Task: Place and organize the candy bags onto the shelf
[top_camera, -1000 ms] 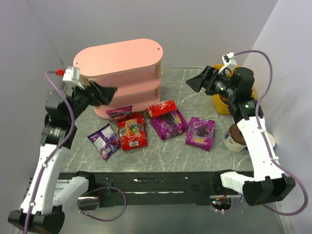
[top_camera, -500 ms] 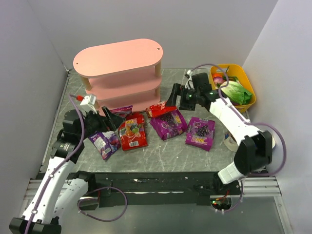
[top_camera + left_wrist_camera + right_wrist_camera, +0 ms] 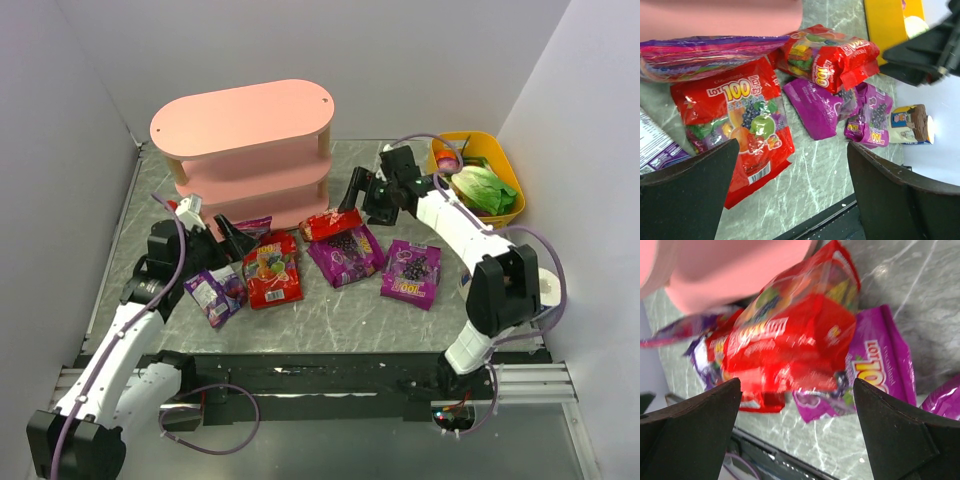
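My left gripper (image 3: 234, 238) and right gripper (image 3: 353, 191) both gape wide, holding nothing. The bags (image 3: 272, 271) lie on the table (image 3: 350, 312) by the shelf (image 3: 245, 128).

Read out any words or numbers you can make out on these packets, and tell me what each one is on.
"LOT 100": on the red fruit bag, seen from the left wrist.
"100": on the second red bag; the rest of its print is blurred.
"100": on the magenta grape bag.
The blue-violet bag has fine print that is too small to read.
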You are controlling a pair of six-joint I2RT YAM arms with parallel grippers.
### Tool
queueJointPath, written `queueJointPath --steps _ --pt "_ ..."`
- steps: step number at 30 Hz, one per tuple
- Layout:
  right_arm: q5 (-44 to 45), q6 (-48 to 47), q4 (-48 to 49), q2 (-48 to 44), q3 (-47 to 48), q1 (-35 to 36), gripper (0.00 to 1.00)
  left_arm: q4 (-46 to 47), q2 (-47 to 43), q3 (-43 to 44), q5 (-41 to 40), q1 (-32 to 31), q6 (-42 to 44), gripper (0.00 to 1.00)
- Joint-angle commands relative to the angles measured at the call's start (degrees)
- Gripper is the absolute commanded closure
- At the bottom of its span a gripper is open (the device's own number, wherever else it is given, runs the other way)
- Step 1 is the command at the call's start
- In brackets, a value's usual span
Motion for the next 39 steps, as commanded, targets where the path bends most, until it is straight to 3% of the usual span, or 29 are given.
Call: queueJointPath --steps 1,8,13,19,20,23,26,31,35,37,39 --pt "4.1 3.3 1.1 5.1 5.5 0.4 0.0 5.2 -0.1 -0.6 2.8 -0.4 -0.4 0.04" --pt "4.9 3.8 -1.0 12.2 10.4 0.6 0.02 8.9 3.4 -1.1 6.7 -1.1 -3.6 0.04" --pt "2.6 4.7 1.0 8.9 2.8 1.0 0.14 8.1 5.9 0.3 7.1 -1.9 -3.4 0.04" --pt "-0.1 6.0 3.3 2.5 -7.5 1.4 0.52 12.2 8.2 -1.2 10.3 -3.4 -7.4 0.04" --pt "-0.5 6.5 3.8 1.7 -8.7 1.5 0.64 13.0 8.5 -1.3 10.5 -3.9 -8.3 0.04" --pt "-0.8 7.4 3.7 -1.7 -12.1 1.5 0.84 14.0 10.2 -0.7 10.7 -5.5 -9.1 0.04" --pt "0.2 7.1 3.3 -5.9 -15.2 2.2 0.9 15.1 12.4 -0.3 10.4 -7.6 -9.8 0.04" --pt "-0.3 5.6 3.0 -12.2 -21.3 2.9 0.89 17.6 18.2 0.3 9.8 -12.7 -12.2 0.04" --pt "0.9 4.2 2.0 -14.7 -24.5 3.2 0.41 17.9 24.0 3.1 6.6 -17.0 -12.6 0.04" --pt "1.5 3.4 0.9 -14.9 -24.4 3.0 0.3 17.2 27.9 4.7 5.1 -17.9 -13.9 0.04" --pt "2.4 2.4 -1.3 -14.7 -22.8 3.0 0.28 17.0 30.7 7.2 4.7 -18.6 -15.0 0.04"
